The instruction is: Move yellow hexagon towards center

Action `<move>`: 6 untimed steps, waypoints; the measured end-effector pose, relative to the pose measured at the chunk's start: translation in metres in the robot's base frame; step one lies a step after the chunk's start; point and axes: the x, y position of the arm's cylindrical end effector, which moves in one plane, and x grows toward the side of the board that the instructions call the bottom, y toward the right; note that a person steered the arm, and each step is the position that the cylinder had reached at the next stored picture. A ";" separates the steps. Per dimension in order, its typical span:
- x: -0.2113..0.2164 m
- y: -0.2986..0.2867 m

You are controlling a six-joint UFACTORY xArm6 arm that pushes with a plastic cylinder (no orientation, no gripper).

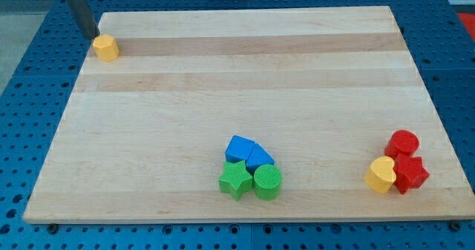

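The yellow hexagon (106, 47) sits near the top left corner of the wooden board (245, 79). My tip (93, 35) is just above and left of the hexagon, touching or almost touching its upper left side. The rod rises to the view's top left.
Two blue blocks (240, 148) (259, 158), a green star (235, 180) and a green cylinder (267, 182) cluster at bottom centre. A red cylinder (403, 143), a red star (410, 173) and a yellow heart (381, 175) cluster at bottom right.
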 end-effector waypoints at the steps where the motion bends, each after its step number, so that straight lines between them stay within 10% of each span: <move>1: 0.008 0.002; 3: 0.054 0.102; 6: 0.033 0.000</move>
